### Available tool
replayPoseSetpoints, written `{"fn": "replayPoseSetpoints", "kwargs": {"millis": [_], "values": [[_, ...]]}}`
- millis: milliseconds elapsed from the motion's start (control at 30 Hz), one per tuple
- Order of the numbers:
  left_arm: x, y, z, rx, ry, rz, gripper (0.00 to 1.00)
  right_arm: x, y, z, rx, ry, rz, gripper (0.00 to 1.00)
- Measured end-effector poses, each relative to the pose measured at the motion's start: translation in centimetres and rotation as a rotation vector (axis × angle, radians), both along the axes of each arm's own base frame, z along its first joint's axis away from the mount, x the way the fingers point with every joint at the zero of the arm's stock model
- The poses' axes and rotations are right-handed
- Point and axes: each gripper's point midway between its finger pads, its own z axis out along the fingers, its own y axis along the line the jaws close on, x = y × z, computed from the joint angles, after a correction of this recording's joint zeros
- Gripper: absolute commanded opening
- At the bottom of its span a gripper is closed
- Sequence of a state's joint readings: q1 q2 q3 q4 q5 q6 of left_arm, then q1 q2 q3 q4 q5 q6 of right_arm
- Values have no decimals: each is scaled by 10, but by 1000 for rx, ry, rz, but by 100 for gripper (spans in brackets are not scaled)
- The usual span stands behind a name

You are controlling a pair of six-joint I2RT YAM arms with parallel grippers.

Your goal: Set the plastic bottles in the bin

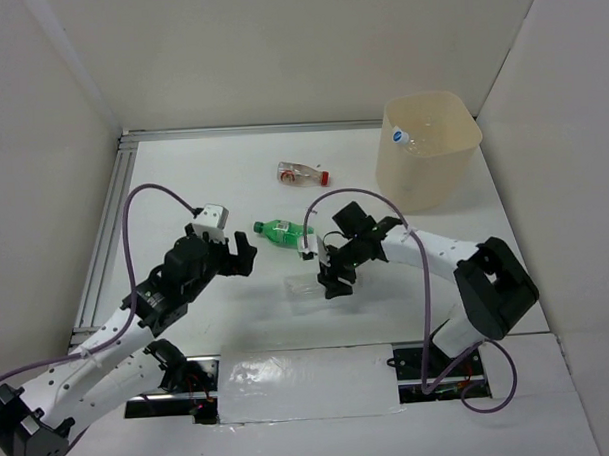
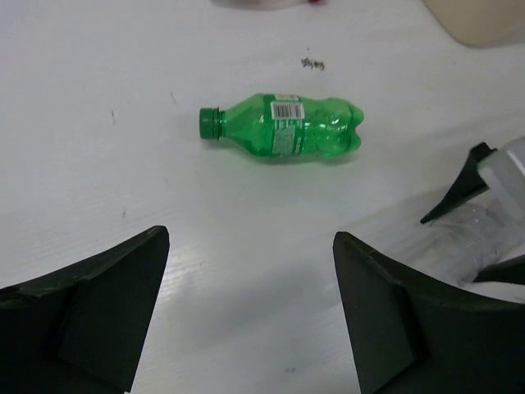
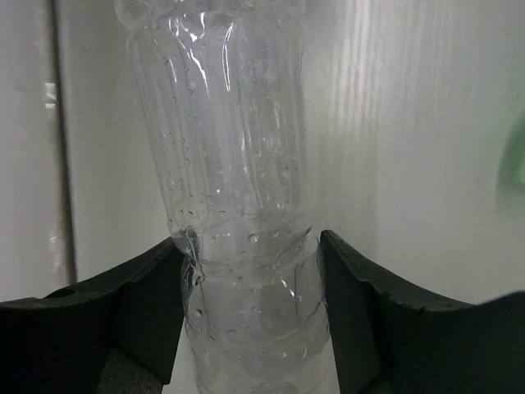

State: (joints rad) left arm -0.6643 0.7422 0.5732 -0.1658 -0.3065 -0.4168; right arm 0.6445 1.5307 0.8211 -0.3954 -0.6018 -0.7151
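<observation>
The right claw (image 3: 250, 246) is closed on a clear bottle (image 3: 221, 123). Its two dark fingers (image 3: 139, 304) press against opposite sides of the bottle's lower part, and the thin plastic creases where they bite. In the wrist view the bottle runs straight away from the claw. It has no label, is dotted with small droplets, and is see-through enough to show the white bench (image 3: 410, 123) behind it. From above, the right claw (image 1: 331, 277) sits low near the middle of the bench (image 1: 202, 172), and the clear bottle (image 1: 302, 290) is only a faint glassy patch just to its left.

The left claw (image 2: 250, 246) is spread wide and holds nothing, with bare bench between its fingers (image 2: 107, 304). A green bottle (image 2: 283, 127) lies on its side beyond them, well clear of both fingertips, with its green cap to the left and a small barcode label on its body. In the overhead view the left claw (image 1: 235, 255) is just left of the green bottle (image 1: 283, 230), which lies between the two arms.

Farther back, a red-capped bottle (image 1: 303, 173) lies on its side in the open.

The bin (image 1: 453, 168) stands upright at the far right corner of the bench. It is cream-beige, tall and has a rounded-square rim. A blue-capped bottle (image 1: 406, 139) leans inside it against the left wall.
</observation>
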Motion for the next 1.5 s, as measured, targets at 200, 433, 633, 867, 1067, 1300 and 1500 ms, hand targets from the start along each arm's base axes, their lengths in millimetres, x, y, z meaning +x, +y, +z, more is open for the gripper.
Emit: {"fn": "replayPoseSetpoints", "kwargs": {"millis": [200,433,633,867,1067,1300,1500], "values": [[16,-11,25,22,-76,-101,89,7,20,116,187,-130,196,15],[44,-26,31,77,-111,-222,89,111,-16,278,392,-491,-140,12],[63,-50,39,129,-197,-402,100,204,-100,344,471,-603,-553,13],[92,-96,-16,325,-160,-623,100,259,-209,346,487,-587,-888,22],[93,-114,-64,447,-108,-750,100,282,-236,315,460,-500,-941,100],[102,-120,-98,582,-100,-820,100,288,-268,287,456,-408,-970,100],[121,-122,-122,674,-85,-832,90,264,-280,294,491,-397,-959,100]]}}
